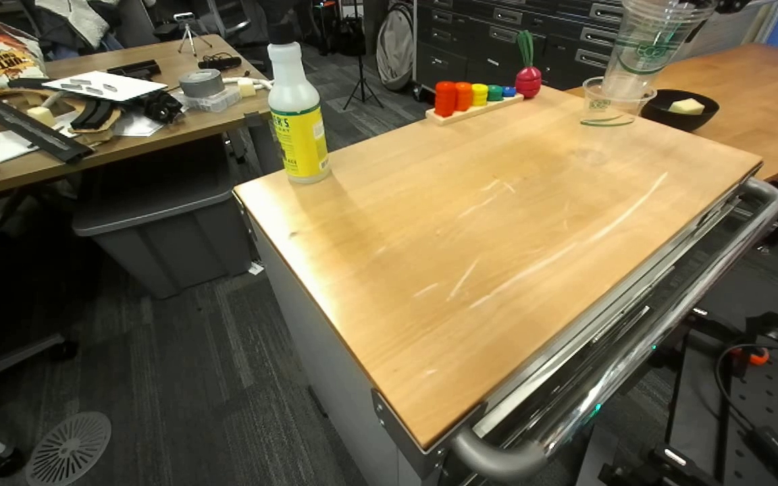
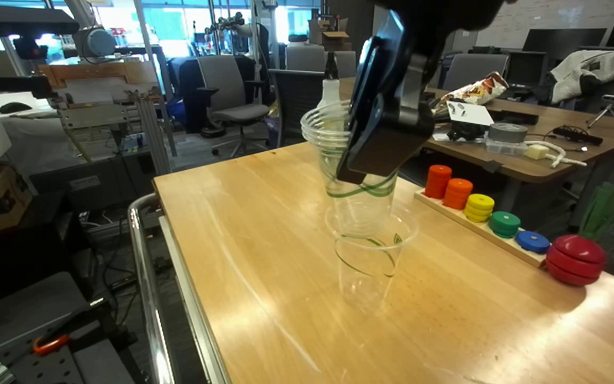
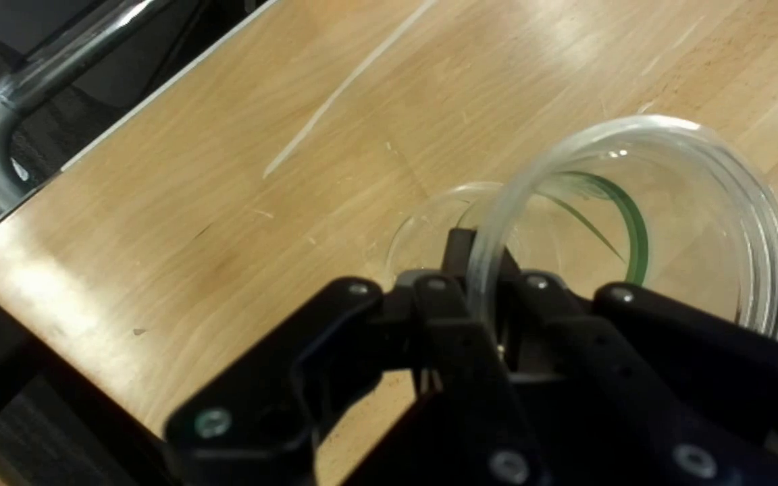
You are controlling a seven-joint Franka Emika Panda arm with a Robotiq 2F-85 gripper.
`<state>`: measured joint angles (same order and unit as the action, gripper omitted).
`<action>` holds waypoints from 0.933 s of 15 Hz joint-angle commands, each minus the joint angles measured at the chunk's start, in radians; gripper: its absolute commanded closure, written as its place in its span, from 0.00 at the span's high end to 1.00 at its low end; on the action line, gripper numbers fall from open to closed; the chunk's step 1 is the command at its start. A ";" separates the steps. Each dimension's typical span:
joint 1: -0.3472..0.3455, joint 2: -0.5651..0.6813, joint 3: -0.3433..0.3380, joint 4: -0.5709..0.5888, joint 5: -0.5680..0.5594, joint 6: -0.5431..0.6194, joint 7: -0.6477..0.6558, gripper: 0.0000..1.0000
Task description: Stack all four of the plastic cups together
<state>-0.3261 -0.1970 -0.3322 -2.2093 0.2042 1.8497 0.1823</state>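
Plastic over plastic
My gripper pinches the nested cups by one wall; lowered off-centre, they could tip the lone cup, below at six o'clock in an exterior view

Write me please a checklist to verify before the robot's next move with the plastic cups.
1. Pincer shut on nested plastic cups: ok.
2. Lower plastic cup upright on wooden tabletop: ok.
3. Nested plastic cups over lower plastic cup's mouth: ok, judging from both exterior views.
4. Nested plastic cups fully seated in lower plastic cup: not ok, rims apart.
5. Nested plastic cups touching lower plastic cup: cannot tell.
6. Yellow-labelled bottle apart from plastic cups: ok.
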 commanded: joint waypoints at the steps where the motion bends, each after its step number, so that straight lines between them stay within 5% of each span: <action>1: 0.002 0.039 -0.001 0.037 0.013 -0.022 -0.019 0.02; 4: 0.003 0.071 0.001 0.050 0.010 -0.019 -0.016 0.05; 5: 0.003 0.076 0.002 0.048 0.009 -0.017 -0.014 0.32; 7: 0.005 0.074 0.005 0.029 0.002 -0.005 -0.011 0.39; 14: 0.003 0.019 0.010 -0.025 -0.019 0.021 0.004 0.92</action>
<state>-0.3204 -0.1231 -0.3316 -2.2014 0.2047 1.8510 0.1763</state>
